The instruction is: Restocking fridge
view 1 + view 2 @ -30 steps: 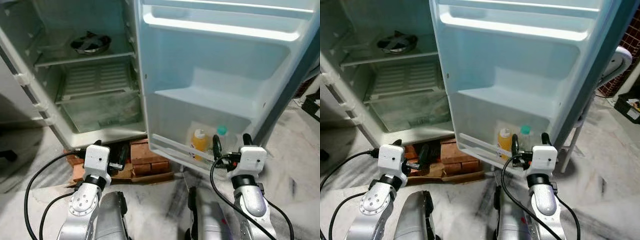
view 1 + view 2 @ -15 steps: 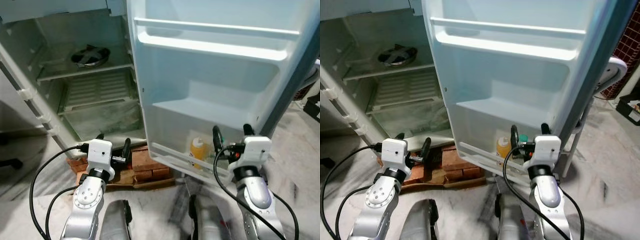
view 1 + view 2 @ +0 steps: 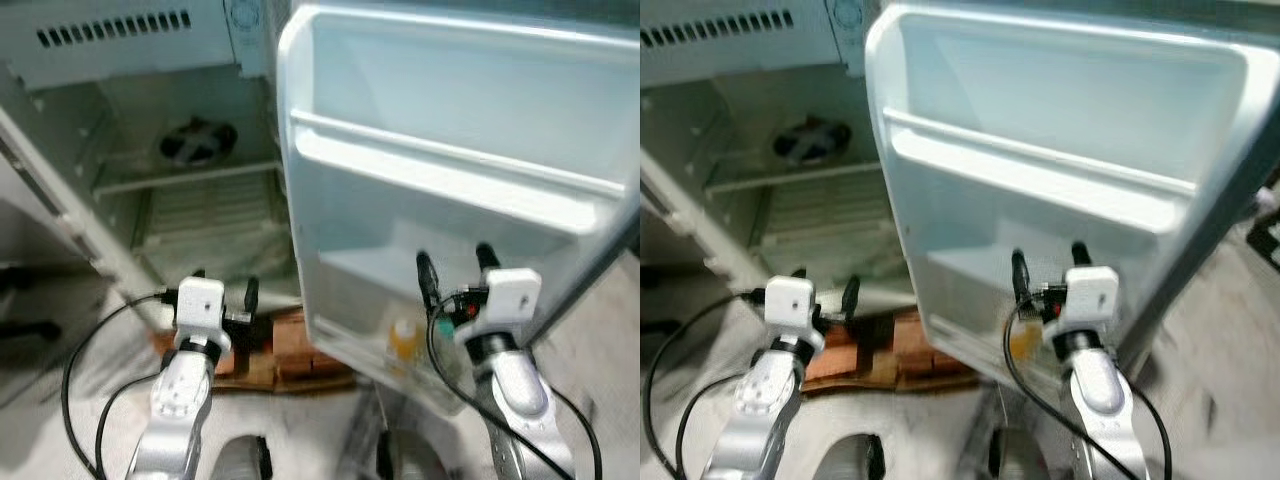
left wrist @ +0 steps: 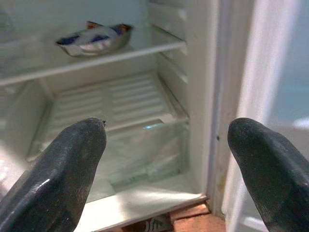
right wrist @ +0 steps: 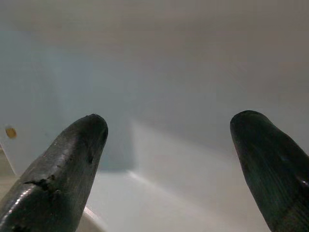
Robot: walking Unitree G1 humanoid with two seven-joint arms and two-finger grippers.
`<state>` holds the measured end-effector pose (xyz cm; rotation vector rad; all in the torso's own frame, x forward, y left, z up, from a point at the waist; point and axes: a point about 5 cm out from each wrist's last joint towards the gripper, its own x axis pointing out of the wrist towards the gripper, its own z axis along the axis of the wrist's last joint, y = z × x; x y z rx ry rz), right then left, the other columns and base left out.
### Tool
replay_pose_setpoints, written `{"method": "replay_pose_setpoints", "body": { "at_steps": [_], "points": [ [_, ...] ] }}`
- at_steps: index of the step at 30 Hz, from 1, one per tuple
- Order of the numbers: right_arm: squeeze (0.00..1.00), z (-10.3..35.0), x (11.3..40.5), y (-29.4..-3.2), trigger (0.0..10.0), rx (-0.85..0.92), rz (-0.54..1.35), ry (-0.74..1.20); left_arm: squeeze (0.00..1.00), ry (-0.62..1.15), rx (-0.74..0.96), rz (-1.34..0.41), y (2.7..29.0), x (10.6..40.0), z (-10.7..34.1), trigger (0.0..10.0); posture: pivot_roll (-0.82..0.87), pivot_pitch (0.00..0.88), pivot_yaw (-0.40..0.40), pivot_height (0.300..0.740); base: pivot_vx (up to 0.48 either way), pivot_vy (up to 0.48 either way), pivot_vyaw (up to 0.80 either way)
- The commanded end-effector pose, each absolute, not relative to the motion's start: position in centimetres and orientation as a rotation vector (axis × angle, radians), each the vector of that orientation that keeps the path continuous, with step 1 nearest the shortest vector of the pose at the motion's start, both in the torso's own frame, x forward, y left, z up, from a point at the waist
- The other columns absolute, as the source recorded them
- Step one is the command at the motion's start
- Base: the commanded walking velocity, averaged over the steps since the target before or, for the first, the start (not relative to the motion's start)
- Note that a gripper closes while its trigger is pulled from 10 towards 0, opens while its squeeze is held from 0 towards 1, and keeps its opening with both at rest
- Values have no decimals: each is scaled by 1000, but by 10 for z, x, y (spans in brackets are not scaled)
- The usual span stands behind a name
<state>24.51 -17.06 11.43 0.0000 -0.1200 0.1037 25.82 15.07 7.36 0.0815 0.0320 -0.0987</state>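
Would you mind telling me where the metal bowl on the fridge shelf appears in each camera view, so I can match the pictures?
Left eye view: the bowl sits upper left, on the fridge's upper shelf.
Right eye view: the bowl is again upper left, on that shelf.
Left wrist view: the bowl lies at the top, above the gripper's fingers.
Right wrist view: not in it; this camera faces the door's inner wall.
Shared landmark: the ribbed shelf just below the bowl.

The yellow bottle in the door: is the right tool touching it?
Apart. In the right wrist view the right tool is open, bare white fridge door between its fingers; the yellow bottle sits lower.
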Motion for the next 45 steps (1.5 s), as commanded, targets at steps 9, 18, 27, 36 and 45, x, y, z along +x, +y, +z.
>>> {"method": "replay_pose_setpoints", "body": {
  "at_steps": [9, 18, 27, 36, 45],
  "points": [
    [0, 96, 241, -168, 10000, 0, 132, 7, 0, 39, 81, -95, 149, 258, 71, 10000, -68, 0, 34, 734, 0, 0, 0],
    [0, 86, 238, -167, 10000, 52, 133, 59, 0, 49, 88, -96, 150, 258, 70, 10000, -66, 0, 42, 734, -230, 0, 0],
    [0, 85, 243, -169, 10000, -14, 101, 60, 0, 52, 92, -100, 151, 258, 70, 10000, -63, 0, 46, 734, -256, 0, 0],
    [0, 79, 243, -160, 10000, 23, 147, 116, 0, 51, 98, -110, 151, 257, 70, 10000, -58, 0, 49, 734, -141, 0, 0],
    [0, 92, 250, -168, 10000, 12, 107, 44, 0, 45, 93, -130, 151, 259, 71, 10000, -54, 0, 50, 740, 0, 0, 0]
  ]
}}
